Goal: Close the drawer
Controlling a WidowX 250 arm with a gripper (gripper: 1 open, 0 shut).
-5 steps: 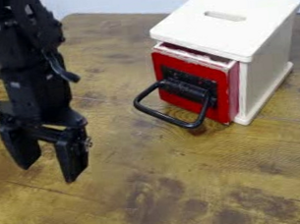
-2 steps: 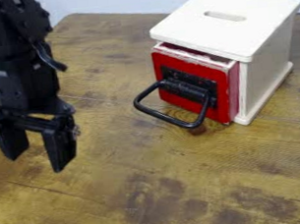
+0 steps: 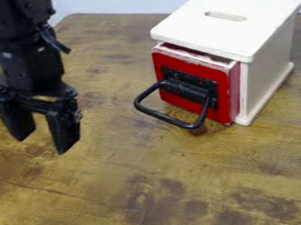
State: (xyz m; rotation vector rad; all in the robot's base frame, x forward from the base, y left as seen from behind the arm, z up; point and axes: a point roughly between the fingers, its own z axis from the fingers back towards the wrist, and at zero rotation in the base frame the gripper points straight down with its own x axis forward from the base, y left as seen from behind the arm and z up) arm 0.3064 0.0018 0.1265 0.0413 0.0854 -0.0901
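The drawer (image 3: 190, 81) has a red front, a black panel and a big black loop handle (image 3: 170, 108). It sits in a small white cube cabinet (image 3: 246, 32) at the right and juts a little out of the cabinet's front. My black gripper (image 3: 37, 124) hangs at the left, pointing down over the wooden table, its two fingers (image 3: 65, 130) spread open with nothing between them. It is well to the left of the handle and apart from it.
The cabinet has a slot (image 3: 224, 16) in its white top. The wooden tabletop (image 3: 160, 188) stretches in front of and around the cabinet. The table's far edge (image 3: 105, 15) runs behind the arm.
The gripper has risen a little and shifted up in the picture, away from the near edge. Its fingers stay spread. The drawer has not moved.
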